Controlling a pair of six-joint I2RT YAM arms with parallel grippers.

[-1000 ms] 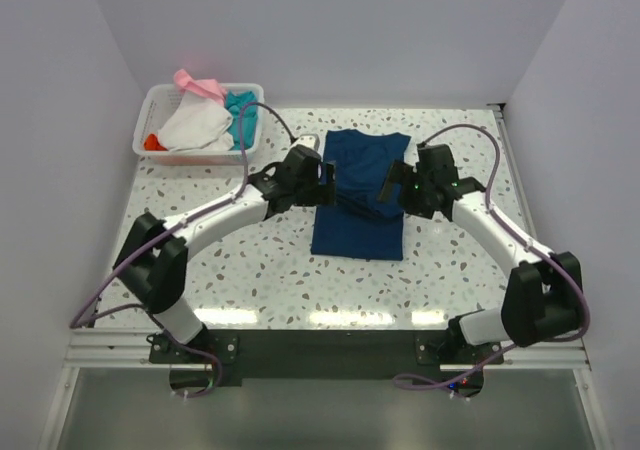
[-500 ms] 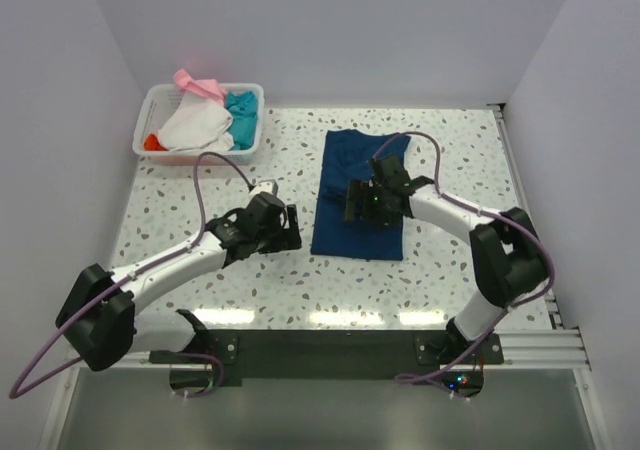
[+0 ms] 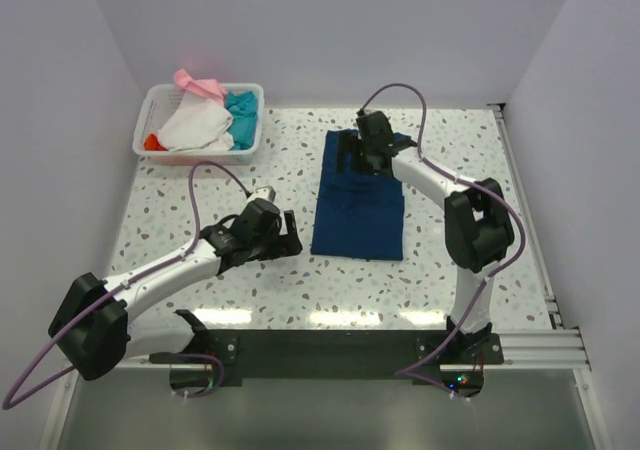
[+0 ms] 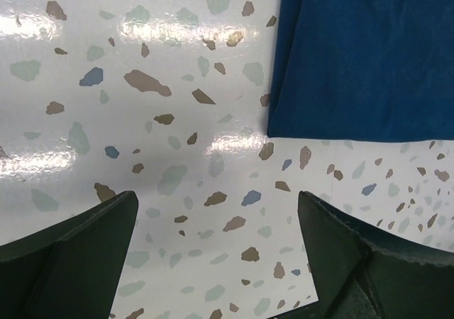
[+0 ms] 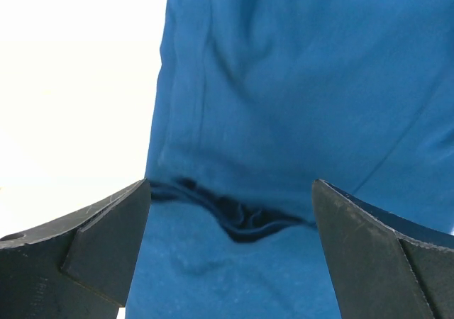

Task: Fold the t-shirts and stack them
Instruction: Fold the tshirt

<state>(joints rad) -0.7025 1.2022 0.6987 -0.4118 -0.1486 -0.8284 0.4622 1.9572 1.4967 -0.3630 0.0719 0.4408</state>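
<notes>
A dark navy t-shirt (image 3: pixel 360 210) lies folded into a long rectangle on the speckled table. My right gripper (image 3: pixel 350 160) hovers open over its far end; the right wrist view shows blue cloth with a dark creased fold (image 5: pixel 245 220) between the spread fingers (image 5: pixel 92 241). My left gripper (image 3: pixel 290 237) is open just left of the shirt's near left corner (image 4: pixel 284 124), above bare table, with nothing between its fingers (image 4: pixel 355 262). White (image 3: pixel 197 125), teal (image 3: pixel 240 115), pink (image 3: pixel 198 83) and orange-red (image 3: pixel 151 142) t-shirts sit bunched in the basket.
The white plastic basket (image 3: pixel 197 156) stands at the far left corner of the table. Grey walls close in the left, back and right sides. Purple cables arc above both arms.
The left arm has drawn back from the shirt's far left edge to beside its near left corner. The right gripper has swung from the shirt's right side to its far end.
</notes>
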